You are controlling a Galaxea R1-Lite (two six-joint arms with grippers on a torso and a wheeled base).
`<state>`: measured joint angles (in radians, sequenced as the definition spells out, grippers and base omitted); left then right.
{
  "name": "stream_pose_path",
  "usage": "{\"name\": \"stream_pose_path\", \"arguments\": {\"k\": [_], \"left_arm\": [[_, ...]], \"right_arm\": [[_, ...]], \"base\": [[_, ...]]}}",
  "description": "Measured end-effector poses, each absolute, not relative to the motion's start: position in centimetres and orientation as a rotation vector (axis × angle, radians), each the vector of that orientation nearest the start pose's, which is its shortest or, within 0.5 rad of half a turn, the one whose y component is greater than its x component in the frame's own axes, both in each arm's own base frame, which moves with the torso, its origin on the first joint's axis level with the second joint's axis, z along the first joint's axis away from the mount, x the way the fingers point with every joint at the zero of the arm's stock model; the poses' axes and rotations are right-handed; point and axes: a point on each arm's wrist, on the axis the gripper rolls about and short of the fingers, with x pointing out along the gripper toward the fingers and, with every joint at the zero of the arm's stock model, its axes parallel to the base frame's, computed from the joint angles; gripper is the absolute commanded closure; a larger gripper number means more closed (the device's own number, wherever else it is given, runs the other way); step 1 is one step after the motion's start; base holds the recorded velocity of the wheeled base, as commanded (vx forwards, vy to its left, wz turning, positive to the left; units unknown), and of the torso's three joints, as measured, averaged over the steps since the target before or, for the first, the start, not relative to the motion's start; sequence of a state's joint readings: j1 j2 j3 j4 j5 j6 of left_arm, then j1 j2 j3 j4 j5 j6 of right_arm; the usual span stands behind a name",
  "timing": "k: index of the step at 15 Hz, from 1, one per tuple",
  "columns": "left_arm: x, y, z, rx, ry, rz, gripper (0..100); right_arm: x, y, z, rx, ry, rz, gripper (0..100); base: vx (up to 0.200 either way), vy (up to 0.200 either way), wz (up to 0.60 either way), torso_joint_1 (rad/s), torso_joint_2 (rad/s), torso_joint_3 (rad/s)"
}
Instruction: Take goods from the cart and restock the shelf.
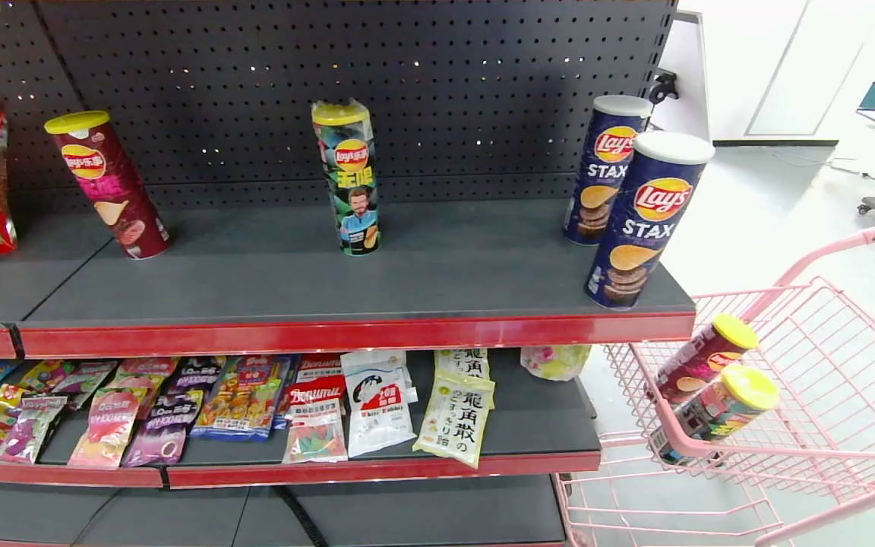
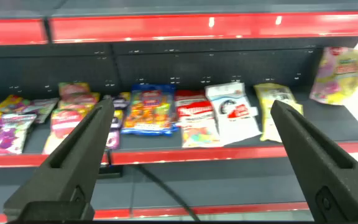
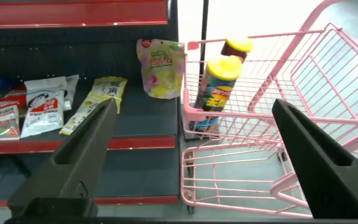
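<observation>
A pink cart (image 1: 791, 454) stands to the right of the shelf and holds two chip cans leaning on its near wall: a maroon one (image 1: 699, 357) and a dark one with a yellow lid (image 1: 715, 414). In the right wrist view the dark can (image 3: 215, 93) stands in front of the maroon can (image 3: 236, 48), and my right gripper (image 3: 194, 102) is open and empty, some way short of the cart (image 3: 247, 115). My left gripper (image 2: 191, 102) is open and empty, facing the lower shelf's snack bags (image 2: 148, 112). The top shelf board (image 1: 445, 266) carries several cans.
On the top shelf stand a leaning maroon can (image 1: 107, 186), a teal can (image 1: 352, 178) and two blue cans (image 1: 604, 171) (image 1: 646, 220) at its right end. Wide gaps lie between them. A yellow-green bag (image 1: 555, 361) lies at the lower shelf's right end.
</observation>
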<state>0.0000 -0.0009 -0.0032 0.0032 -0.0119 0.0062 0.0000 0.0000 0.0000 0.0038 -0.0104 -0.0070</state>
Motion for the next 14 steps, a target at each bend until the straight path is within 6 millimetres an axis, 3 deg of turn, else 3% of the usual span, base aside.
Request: {"name": "stream_pose_path", "arguments": {"k": [3, 5, 14], "left_arm": [[-2.31, -0.03, 7.61, 0.006, -0.001, -0.012, 0], [-2.31, -0.03, 7.6, 0.006, -0.001, -0.012, 0], [-2.31, -0.03, 7.59, 0.007, -0.001, -0.011, 0]], "right_arm": [[-2.28, -0.02, 7.51, -0.007, 0.004, -0.01, 0], [-2.28, -0.02, 7.51, -0.007, 0.004, -0.011, 0], [-2.28, -0.03, 7.51, -0.006, 0.004, -0.011, 0]], "base": [[0.0, -0.2, 0.0, 0.004, 0.0, 0.006], [0.0, 0.0, 0.0, 0.0, 0.0, 0.0], [0.0, 0.0, -0.6, 0.002, 0.0, 0.003]]}}
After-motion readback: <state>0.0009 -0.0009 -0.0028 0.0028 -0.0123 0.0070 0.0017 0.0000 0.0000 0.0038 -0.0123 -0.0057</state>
